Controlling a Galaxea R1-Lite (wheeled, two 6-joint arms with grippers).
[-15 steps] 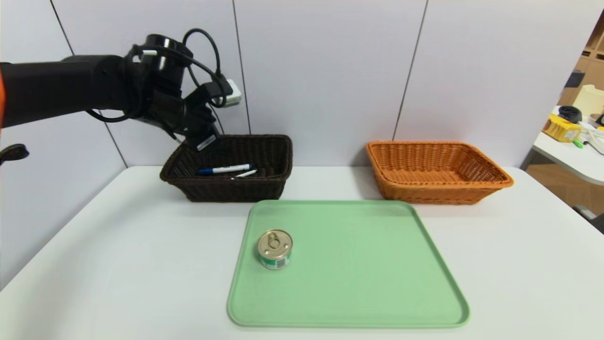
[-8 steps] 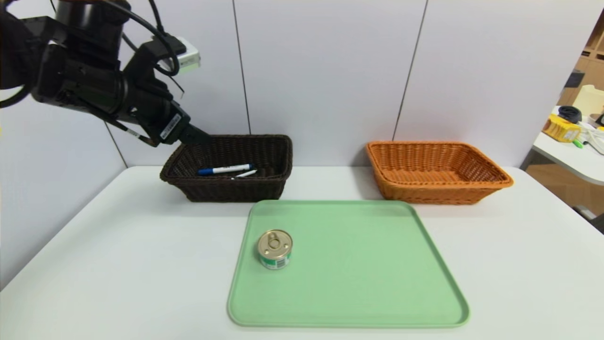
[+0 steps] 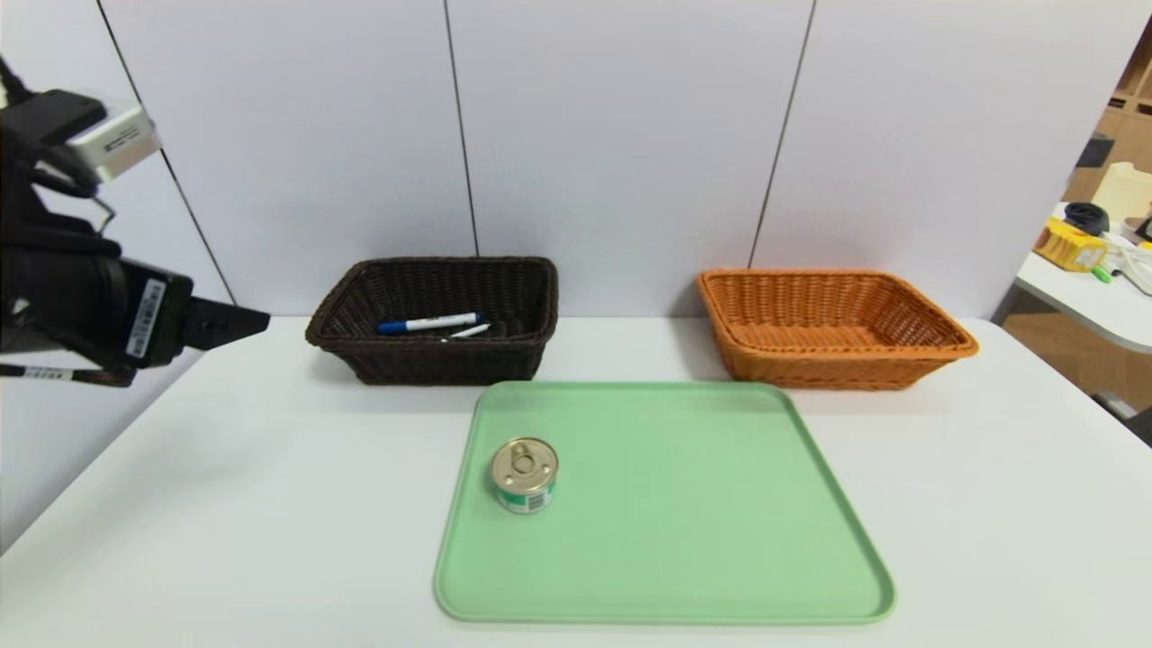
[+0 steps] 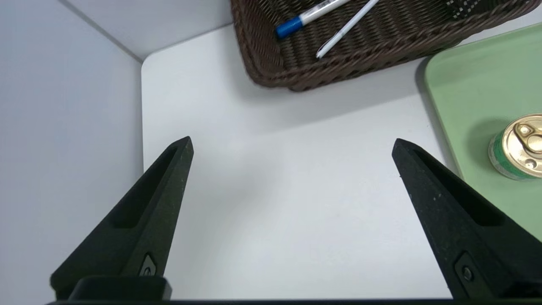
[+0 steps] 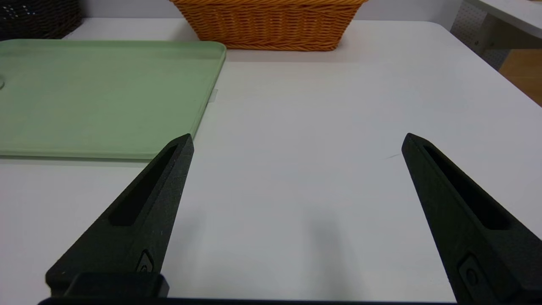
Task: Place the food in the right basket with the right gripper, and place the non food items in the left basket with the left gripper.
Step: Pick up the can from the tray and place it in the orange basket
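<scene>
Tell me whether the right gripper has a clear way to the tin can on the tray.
Probably yes. The right gripper sits open and low over bare table beside the green tray; the tin can stands alone on the tray's far-left side, nothing between, though it's a long sideways reach.

two baskets (image 3: 432, 319) (image 3: 832, 326), two pens (image 3: 427, 323) (image 3: 466, 331), one can (image 3: 524, 474), one tray (image 3: 684, 504)

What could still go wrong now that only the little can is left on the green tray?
The can sits on the left part of the tray, while the right gripper, open, waits over bare table off the tray's right side; its long reach might nudge the can rather than grasp it.

The can is squat and round, so the fingers may slip on it.

The orange basket has flared sides; a release near the rim might let the can drop outside.
</scene>
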